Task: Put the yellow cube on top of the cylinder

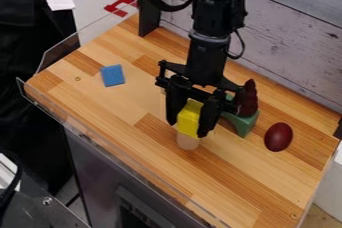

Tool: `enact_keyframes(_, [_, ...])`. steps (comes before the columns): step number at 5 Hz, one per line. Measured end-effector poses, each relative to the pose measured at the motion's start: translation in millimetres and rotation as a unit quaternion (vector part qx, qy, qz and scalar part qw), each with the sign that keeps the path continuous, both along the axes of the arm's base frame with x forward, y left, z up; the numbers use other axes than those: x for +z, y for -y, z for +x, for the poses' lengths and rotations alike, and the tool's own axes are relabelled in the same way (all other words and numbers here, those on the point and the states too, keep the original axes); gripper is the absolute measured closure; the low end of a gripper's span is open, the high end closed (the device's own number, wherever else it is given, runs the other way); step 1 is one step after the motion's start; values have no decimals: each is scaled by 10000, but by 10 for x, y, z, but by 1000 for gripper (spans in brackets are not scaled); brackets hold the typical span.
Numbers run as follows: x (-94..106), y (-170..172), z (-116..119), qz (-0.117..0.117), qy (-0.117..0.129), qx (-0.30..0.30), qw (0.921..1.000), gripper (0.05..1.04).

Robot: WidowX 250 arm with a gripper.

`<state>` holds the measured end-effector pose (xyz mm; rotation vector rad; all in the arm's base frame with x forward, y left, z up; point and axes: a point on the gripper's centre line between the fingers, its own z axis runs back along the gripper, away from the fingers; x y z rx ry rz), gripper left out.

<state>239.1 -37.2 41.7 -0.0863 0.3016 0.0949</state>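
The gripper [188, 128] pinches the yellow cube [190, 116] at the top of the pale cylinder [188, 142], though whether they touch is unclear. Released off-centre, the cube could topple from that narrow support; fingers spreading wide might also nudge the green block [244, 124] near the cylinder.

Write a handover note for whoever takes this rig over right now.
Gripper: the black two-finger gripper is closed on the yellow cube.
Job's things: the cube sits tilted in the grip, at the top of the upright, pale tan cylinder; I can't tell whether they touch.
Done: cube grasped and brought to the cylinder.
Left: level and seat it if needed, release, back off. The cylinder could tip if pushed sideways.
Nearby: green block, dark red egg-shaped piece.
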Motion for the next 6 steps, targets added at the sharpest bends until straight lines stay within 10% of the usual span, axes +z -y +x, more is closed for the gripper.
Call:
enact_keyframes(1, [-27,9,-59,-23,-116,185,9998,142])
enact_keyframes(2, [30,-14,-55,-50,-29,293,9996,83])
enact_keyframes(5, [736,-319,57,-272,788,906,9924,84])
enact_keyframes(6, [575,-594,146,-82,687,1056,9920,84])
